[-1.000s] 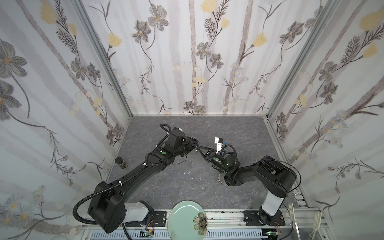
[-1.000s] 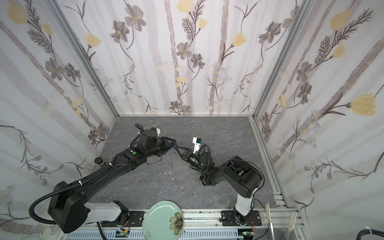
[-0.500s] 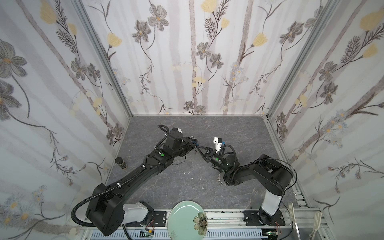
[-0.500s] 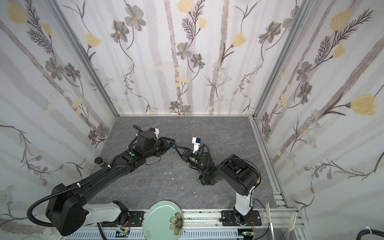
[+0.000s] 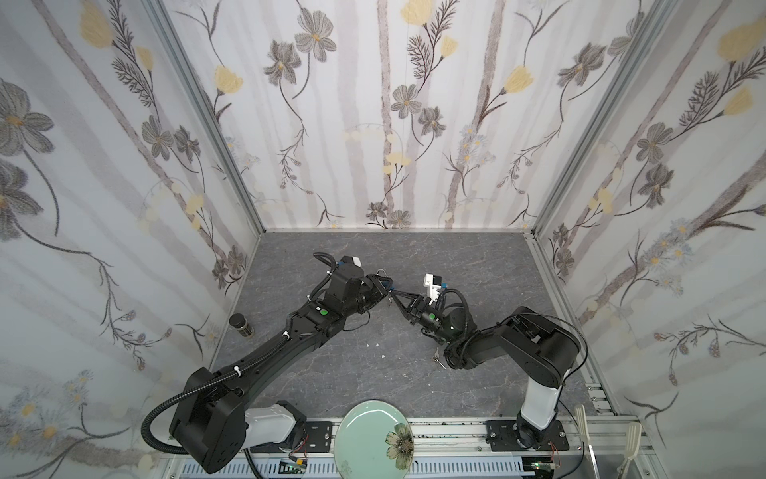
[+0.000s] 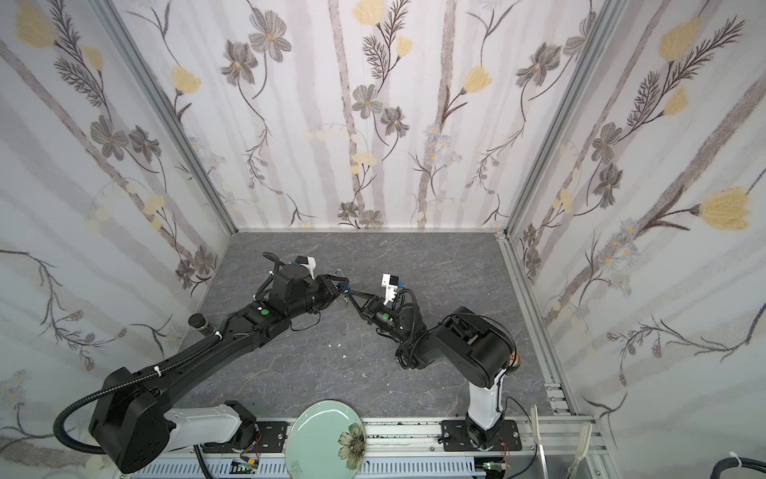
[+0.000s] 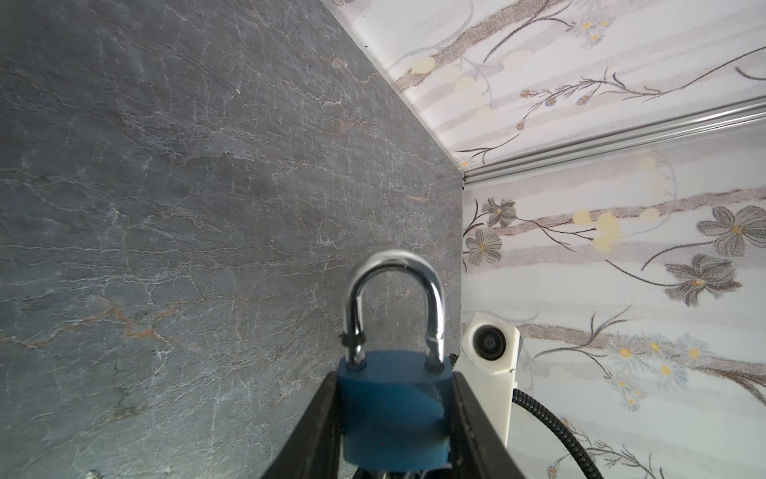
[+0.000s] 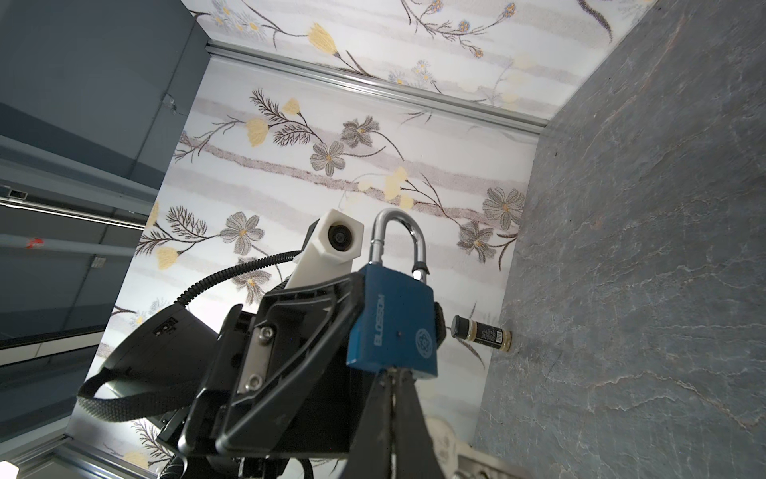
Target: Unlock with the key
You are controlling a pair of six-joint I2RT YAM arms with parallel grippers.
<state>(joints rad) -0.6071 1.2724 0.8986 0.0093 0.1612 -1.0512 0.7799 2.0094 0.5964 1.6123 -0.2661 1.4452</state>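
Above the grey worktop (image 5: 456,265), the left pincer (image 5: 384,287) clamps the blue padlock (image 8: 393,323) by its body, held in the air. The right pincer (image 8: 393,379), pressed together, meets the padlock's underside. The shackle (image 7: 393,269) looks seated, and the key is hidden. An off-axis twist could lever the padlock askew or let the key slip.

We note three walls (image 5: 389,124) papered white with grey stripes, grey blossoms and yellow buds, the same pattern on every side. Aluminium posts (image 5: 217,137) run up both back corners. The floor (image 5: 476,257) is a dark grey, slate-like sheet, veined pale and rust. The light is even and the shadows soft. Beyond the wall's edge, in the right wrist view, grey panels (image 8: 83,83) — possibly the room's ceiling; we cannot tell.
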